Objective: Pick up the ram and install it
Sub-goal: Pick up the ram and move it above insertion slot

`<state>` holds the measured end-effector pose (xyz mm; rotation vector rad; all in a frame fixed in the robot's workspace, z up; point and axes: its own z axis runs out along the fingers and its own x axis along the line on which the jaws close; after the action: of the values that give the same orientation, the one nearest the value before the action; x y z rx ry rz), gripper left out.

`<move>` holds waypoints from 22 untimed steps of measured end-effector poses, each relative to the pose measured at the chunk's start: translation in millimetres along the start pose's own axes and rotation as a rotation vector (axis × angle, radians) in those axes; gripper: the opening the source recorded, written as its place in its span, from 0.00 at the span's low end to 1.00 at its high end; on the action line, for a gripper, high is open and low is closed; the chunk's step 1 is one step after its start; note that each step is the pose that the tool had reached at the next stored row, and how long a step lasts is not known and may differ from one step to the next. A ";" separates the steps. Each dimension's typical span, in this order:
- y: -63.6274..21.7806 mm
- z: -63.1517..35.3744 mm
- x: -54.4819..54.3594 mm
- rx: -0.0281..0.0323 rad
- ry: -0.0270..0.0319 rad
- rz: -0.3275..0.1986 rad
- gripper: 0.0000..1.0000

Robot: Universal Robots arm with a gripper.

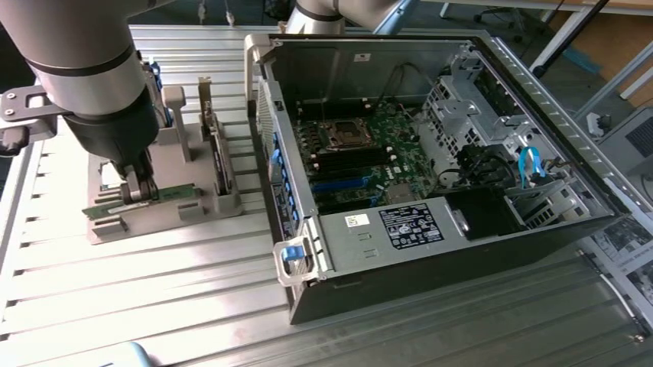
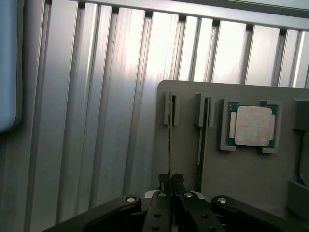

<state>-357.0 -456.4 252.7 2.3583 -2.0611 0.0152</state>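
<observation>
Slats of brushed aluminium make up the table (image 1: 173, 306): long, ribbed and shiny, with glare on them in the wrist view. On it you have a matte grey holder (image 1: 209, 206), a flat plate with slotted posts and a square recess. Beside it, on the exterior view's right, is an open computer case (image 1: 408, 245) with sheet-metal walls, a black label panel and a green motherboard (image 1: 368, 153) on its floor. The ram (image 2: 169, 137) is held on edge just above one of the holder's slots, thin and narrow. The wrist view gives you its edge as a dark line, the exterior view its long green face. A second stick (image 2: 200, 145) stands in the next slot, parallel and just beside it, not touching. A square silver processor (image 2: 252, 125) with a green rim lies flat in the recess. Your pincer (image 2: 170, 180), with black fingers, is nearly closed and clamped on the ram's upper edge, one finger on each face, about mid-length. The grey arm (image 1: 92, 76) comes down over the holder at the exterior view's left.
</observation>
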 end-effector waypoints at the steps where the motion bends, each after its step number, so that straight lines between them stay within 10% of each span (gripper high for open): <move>1: 0.0 -0.8 0.0 -0.0001 0.0001 0.000 0.13; 22: 0.0 -15.5 0.2 -0.0001 0.0001 0.000 0.13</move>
<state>-357.0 -456.4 268.2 2.3582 -2.0610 0.0152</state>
